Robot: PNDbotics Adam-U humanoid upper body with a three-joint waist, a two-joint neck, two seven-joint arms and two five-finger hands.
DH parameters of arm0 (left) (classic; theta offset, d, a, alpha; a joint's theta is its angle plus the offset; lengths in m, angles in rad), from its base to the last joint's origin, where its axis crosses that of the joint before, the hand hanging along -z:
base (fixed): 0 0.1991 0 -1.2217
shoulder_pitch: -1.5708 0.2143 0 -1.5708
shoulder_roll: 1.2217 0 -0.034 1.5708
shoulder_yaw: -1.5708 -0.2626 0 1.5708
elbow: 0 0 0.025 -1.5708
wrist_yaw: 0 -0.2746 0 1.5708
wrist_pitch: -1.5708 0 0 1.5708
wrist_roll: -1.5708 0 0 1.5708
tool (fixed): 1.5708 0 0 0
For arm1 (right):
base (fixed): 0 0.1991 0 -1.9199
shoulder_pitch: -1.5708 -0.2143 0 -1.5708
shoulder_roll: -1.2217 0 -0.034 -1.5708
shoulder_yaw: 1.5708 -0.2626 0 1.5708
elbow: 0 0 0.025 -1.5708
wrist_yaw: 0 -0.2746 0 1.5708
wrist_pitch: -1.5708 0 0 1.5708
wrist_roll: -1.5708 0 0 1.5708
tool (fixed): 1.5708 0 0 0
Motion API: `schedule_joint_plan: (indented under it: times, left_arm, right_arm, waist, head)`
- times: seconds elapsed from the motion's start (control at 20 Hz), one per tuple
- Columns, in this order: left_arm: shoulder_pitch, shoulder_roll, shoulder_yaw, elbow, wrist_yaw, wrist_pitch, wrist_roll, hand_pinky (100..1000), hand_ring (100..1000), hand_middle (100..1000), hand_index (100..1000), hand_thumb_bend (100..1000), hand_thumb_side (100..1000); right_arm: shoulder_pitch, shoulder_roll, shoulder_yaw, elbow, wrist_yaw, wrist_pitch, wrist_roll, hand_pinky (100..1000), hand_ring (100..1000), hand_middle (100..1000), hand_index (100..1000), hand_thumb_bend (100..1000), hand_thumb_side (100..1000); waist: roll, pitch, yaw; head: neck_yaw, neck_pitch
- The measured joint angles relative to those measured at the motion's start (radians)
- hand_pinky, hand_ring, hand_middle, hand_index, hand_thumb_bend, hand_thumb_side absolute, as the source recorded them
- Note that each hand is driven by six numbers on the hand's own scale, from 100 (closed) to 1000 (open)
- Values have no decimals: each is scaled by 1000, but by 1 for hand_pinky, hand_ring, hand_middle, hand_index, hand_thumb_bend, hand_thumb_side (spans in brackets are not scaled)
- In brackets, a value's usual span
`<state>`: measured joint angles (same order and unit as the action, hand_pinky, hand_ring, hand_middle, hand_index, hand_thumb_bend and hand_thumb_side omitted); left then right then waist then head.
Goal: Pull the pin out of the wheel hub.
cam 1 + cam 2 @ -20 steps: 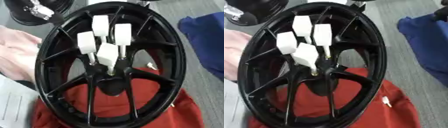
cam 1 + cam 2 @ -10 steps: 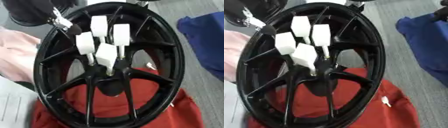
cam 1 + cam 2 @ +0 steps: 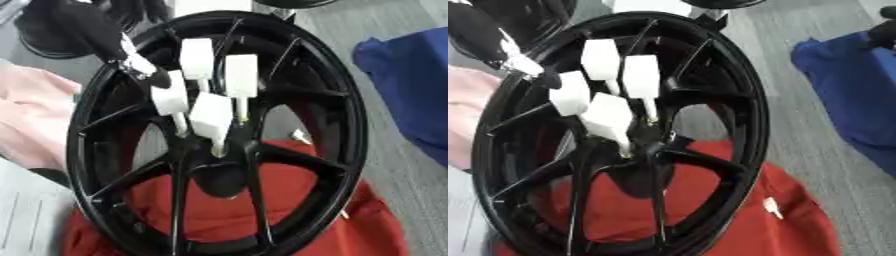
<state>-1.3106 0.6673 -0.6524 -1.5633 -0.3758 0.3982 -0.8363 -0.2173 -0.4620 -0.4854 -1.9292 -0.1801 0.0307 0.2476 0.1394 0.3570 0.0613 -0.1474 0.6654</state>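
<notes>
Pins: four white pins [image 3: 213, 116] with flat, blocky heads stand clustered at the centre of the wheel hub [image 3: 214, 145], their thin stems running down into the hub where the spokes meet.
Wheel: the black multi-spoke wheel [image 3: 341, 125] stands tilted toward the camera, its lower rim resting on a red cloth [image 3: 289, 210].
Left hand: the robot's left hand [image 3: 149, 70] reaches in from the upper left, black with a silver joint, its dark fingertip just beside the head of the leftmost pin; whether it touches the pin, and whether its fingers are apart or curled, cannot be told.
Right hand: a dark shape at the right edge of the right eye view is too small to identify.
Surroundings: a blue cloth [image 3: 846, 85] lies on the grey floor to the right; a pink cloth [image 3: 31, 120] lies to the left; a second black wheel [image 3: 531, 17] sits behind at upper left.
</notes>
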Motion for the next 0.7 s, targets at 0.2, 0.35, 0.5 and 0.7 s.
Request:
schedule_joint_plan:
  times: [0.2,0.35,0.5,0.7]
  left_arm:
    - [3,-22,-13,26,-7,1,1,811,783,727,822,650,504]
    - [8,-35,-21,40,-12,1,1,808,779,720,818,633,494]
    - [9,-45,-25,48,-13,1,1,797,760,694,798,602,451]
    - [17,-48,-37,55,-14,0,0,787,742,666,775,573,392]
  right_arm:
    - [-3,0,5,3,-3,-1,5,863,614,590,754,100,541]
    - [-6,0,6,4,-3,-4,8,863,614,590,755,100,541]
    - [-11,0,7,4,-4,-4,11,864,614,591,755,100,541]
    - [-11,0,11,4,-5,-4,12,864,614,591,755,100,541]
  waist:
    - [0,0,-7]
    - [0,1,-12]
    - [0,2,-14]
    - [0,3,-16]
  head:
    - [6,0]
    - [11,0]
    - [14,0]
    - [15,0]
